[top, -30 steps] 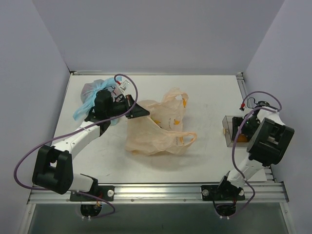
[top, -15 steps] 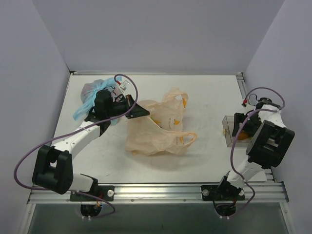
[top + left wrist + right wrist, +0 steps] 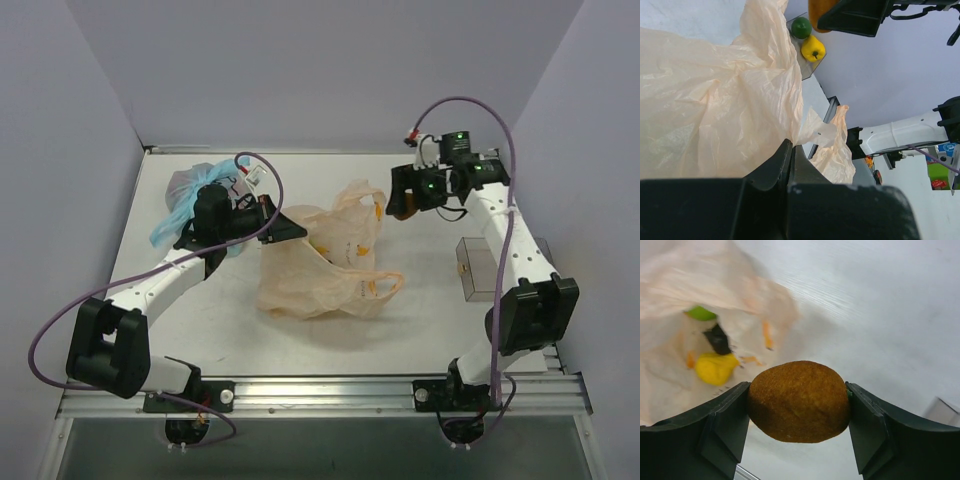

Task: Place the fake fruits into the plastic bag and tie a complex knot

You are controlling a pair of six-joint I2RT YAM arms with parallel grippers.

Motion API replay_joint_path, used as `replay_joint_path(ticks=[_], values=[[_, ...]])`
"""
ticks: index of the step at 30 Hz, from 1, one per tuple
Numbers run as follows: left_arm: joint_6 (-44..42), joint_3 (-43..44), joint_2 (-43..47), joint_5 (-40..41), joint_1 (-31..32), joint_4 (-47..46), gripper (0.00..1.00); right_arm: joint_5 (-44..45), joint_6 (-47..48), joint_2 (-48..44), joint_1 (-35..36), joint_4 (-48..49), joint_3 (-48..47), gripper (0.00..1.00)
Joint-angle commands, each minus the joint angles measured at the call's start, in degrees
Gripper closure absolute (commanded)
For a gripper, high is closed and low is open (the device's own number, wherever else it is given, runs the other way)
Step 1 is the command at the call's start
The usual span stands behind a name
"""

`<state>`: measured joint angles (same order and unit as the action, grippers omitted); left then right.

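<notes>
1. Gripping a brown fruit (image 3: 799, 401) across its width, the right pincer (image 3: 402, 196) hangs above the worktop (image 3: 430, 330) in the upper right-centre of the top view. The fruit is oval, matt and finely grained, and fills the gap between both fingers.
2. The plastic bag (image 3: 325, 270) lies crumpled in the middle of the top view. It is thin, creased, translucent peach-orange film with small darker orange prints.
3. One loop handle (image 3: 385, 285) sticks out to the bag's right and the other handle (image 3: 365, 195) points to the upper centre, just left of the right pincer. The two lie apart, not yet tied.
4. The left pincer (image 3: 790, 155) is closed on a fold of the bag's film at the bag's upper-left edge.
5. In the right wrist view the bag fills the upper left, blurred. A green fruit (image 3: 701, 313) and a yellow fruit (image 3: 715, 367) show within its outline.
6. In the left wrist view, top centre, a round green piece (image 3: 801, 27) and a yellow pepper-shaped piece (image 3: 813, 48) sit touching at a clear container's wall.
7. That clear container (image 3: 478, 268) stands at the right of the top view, well apart from the bag.
8. A clear bag with light-blue handles (image 3: 185, 200) lies at the upper left, behind the left arm.
</notes>
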<state>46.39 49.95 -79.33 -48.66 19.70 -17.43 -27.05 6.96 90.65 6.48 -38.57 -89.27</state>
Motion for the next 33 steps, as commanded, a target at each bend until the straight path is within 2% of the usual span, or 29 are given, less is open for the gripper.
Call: replay_joint_path(ticks=[1,4,6,7,9,15,18,22,25,28,29,32,33], values=[[0.37,0.85,0.75,-1.61,-0.37,-3.84,1.0,-2.22,-6.96,5.48,7.12,1.82,-3.7,0.5],[0.8,0.14,0.67,-2.05,-0.46,-4.8,1.0,-2.4,-9.95,10.48,14.59,4.37,-4.76,0.48],[1.86,-0.29,0.49,-2.57,-0.63,-5.77,1.0,-0.73,-9.6,12.87,19.96,4.29,-5.82,0.36],[1.95,-0.47,0.58,-2.66,-0.81,-6.21,1.0,-0.2,-8.99,14.1,21.28,4.29,-5.47,0.24],[2.39,-0.56,0.75,-2.75,-1.07,-6.56,1.0,0.85,-8.81,14.38,24.27,4.38,-4.51,0.16],[2.56,-1.09,0.84,-2.84,-1.51,-7.09,1.0,1.03,-8.37,9.55,24.46,4.38,-1.17,0.1],[2.65,-1.0,0.67,-2.93,-1.6,-7.18,1.0,-0.19,-7.93,3.94,22.53,3.77,1.81,0.03],[2.65,-1.09,0.67,-2.93,-1.6,-7.27,1.0,-4.41,-7.4,-3.79,16.12,0.08,3.66,0.0],[2.83,-1.18,0.67,-2.93,-1.69,-7.35,1.0,-4.07,-2.49,-7.58,10.06,-4.23,5.07,0.0],[2.83,-1.26,0.93,-2.93,-1.69,-7.44,1.0,-5.29,2.34,-11.01,1.8,-8.71,7.97,0.02],[2.65,-1.26,0.93,-2.84,-1.69,-7.44,1.0,-5.47,3.83,-11.81,-3.61,-10.72,9.19,0.03],[2.65,-1.26,1.02,-2.67,-1.6,-7.44,1.0,-0.66,11.56,-13.74,-11.56,-13.45,11.57,0.05],[2.65,-1.26,0.93,-2.75,-1.6,-7.53,1.0,4.67,13.93,-13.75,-16.54,-13.99,12.19,0.05]])
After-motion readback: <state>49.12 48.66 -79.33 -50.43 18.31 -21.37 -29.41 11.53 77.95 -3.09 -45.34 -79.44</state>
